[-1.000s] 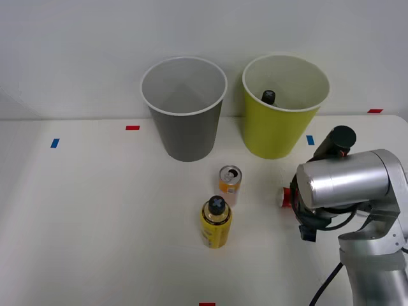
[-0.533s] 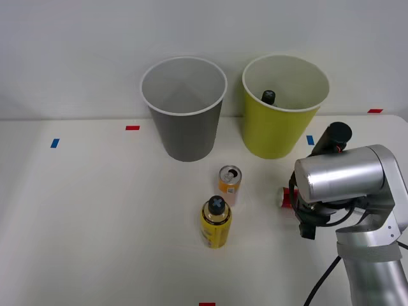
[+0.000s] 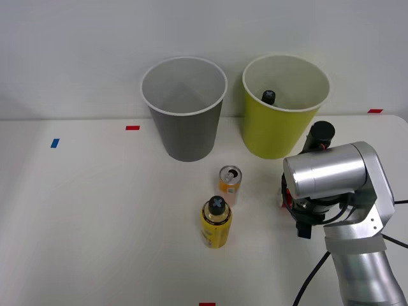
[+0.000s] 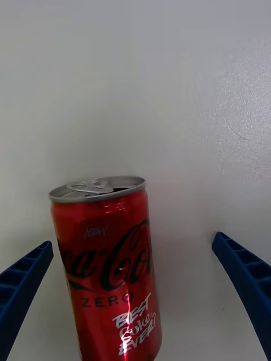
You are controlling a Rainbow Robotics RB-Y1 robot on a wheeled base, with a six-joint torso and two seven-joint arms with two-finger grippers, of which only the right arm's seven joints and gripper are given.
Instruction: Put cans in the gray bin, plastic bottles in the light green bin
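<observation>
Shifted leftward since the earlier front view: right arm (image 3: 331, 175), now covering nearly all of the red can (image 4: 107, 265).
Gripper (image 4: 135, 299): blue ribbed fingers (image 4: 22, 282) spread wide apart, red can lying on the white worktop (image 3: 95, 223) between them, touching neither. Orange can (image 3: 230, 183): upright near the worktop's middle. Yellow bottle (image 3: 216, 222): upright just in front of it. Gray bin (image 3: 185, 118) and light green bin (image 3: 280, 121): side by side at the back; black cap (image 3: 268, 97) visible inside the green one.
</observation>
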